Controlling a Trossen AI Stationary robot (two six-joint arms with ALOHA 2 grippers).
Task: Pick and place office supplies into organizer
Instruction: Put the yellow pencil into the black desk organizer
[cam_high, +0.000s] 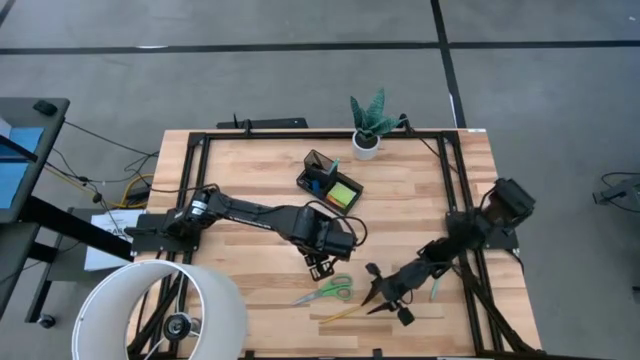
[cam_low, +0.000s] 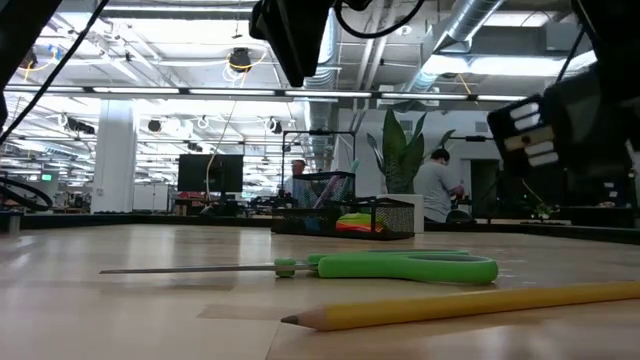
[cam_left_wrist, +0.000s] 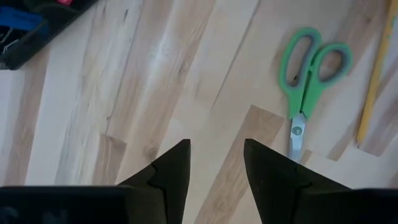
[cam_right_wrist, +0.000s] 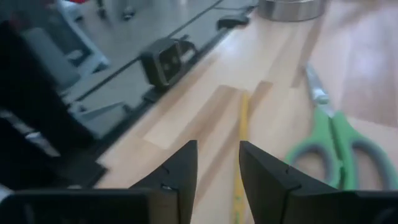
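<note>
The black organizer (cam_high: 330, 180) stands at the table's middle back, with a lime-green pad (cam_high: 343, 195) in it. The green-handled scissors (cam_high: 325, 292) and the yellow pencil (cam_high: 340, 314) lie flat near the front edge. My left gripper (cam_high: 320, 265) hangs open above the bare wood, just behind the scissors (cam_left_wrist: 311, 68), pointing down. My right gripper (cam_high: 378, 295) comes in low from the right, open. The pencil (cam_right_wrist: 241, 143) lies on the table ahead of the gap between its fingers, with the scissors (cam_right_wrist: 329, 143) beside it.
A potted plant (cam_high: 368, 125) stands at the back edge behind the organizer. A black rail frame (cam_high: 190, 180) runs around the table. A small camera block (cam_right_wrist: 165, 59) sits on the front rail. A white round shade (cam_high: 165, 310) overlaps the front left corner.
</note>
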